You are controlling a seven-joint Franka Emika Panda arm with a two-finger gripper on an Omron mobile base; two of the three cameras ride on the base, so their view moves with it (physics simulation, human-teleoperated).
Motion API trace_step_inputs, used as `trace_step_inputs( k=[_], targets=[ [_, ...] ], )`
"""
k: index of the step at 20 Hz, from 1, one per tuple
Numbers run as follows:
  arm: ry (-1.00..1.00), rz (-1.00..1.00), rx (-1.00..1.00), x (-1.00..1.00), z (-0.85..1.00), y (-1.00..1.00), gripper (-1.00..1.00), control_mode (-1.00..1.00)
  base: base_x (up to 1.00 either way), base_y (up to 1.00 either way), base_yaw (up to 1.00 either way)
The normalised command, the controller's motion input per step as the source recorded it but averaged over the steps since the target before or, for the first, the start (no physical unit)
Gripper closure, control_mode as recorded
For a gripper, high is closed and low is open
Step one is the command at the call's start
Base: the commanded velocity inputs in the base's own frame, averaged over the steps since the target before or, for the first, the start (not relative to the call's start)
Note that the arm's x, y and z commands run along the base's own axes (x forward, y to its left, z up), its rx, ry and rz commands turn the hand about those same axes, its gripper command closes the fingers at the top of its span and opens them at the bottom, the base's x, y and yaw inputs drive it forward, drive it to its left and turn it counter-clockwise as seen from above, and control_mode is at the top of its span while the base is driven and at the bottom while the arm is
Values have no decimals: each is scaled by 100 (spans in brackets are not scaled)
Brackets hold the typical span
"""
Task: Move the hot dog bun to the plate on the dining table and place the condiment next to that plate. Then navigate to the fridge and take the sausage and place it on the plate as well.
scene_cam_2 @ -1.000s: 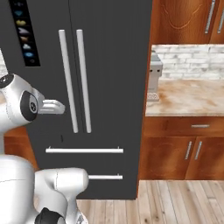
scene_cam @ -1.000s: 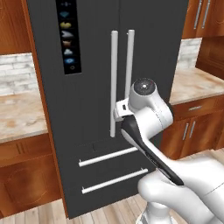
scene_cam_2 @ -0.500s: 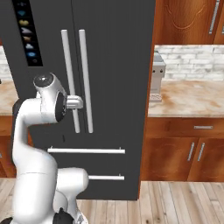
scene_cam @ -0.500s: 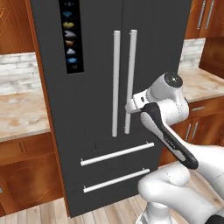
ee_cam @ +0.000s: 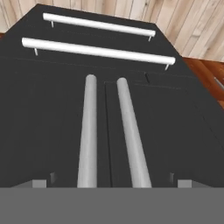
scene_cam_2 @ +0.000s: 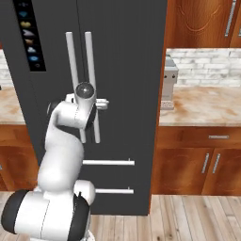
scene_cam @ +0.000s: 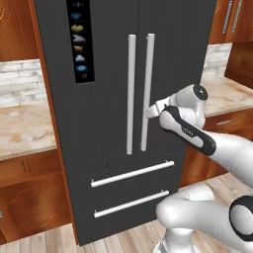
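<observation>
Now | jaws: spread wide, empty | position: at fridge (scene_cam: 113, 64) door handles (ee_cam: 109, 135), touching nothing

location type: home kitchen, rendered. evidence: tall dark fridge (scene_cam: 123, 113) with silver bar handles (scene_cam: 139, 93), lit icon column (scene_cam: 79, 40); brown wooden cabinets (scene_cam_2: 202, 162) on both sides; beige marble-look surface (scene_cam_2: 200, 107); pale brick backsplash (scene_cam_2: 207, 73); light wood plank floor (scene_cam_2: 197, 219).
</observation>
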Motion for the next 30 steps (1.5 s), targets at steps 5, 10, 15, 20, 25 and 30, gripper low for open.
trace_step_inputs(
  k=[5,10,15,20,25,30],
  targets=[
    [0,-11,0,100,20,1,-100,-100,0,0,0],
    [1,-9,0,90,11,0,-100,-100,0,0,0],
    [7,-3,0,87,-2,0,-100,-100,0,0,0],
    [1,0,0,51,-15,5,-100,-100,0,0,0],
    [-1,-1,0,34,-12,9,100,-100,0,0,0],
    [1,-1,0,-14,1,-8,100,-100,0,0,0]
  ],
)
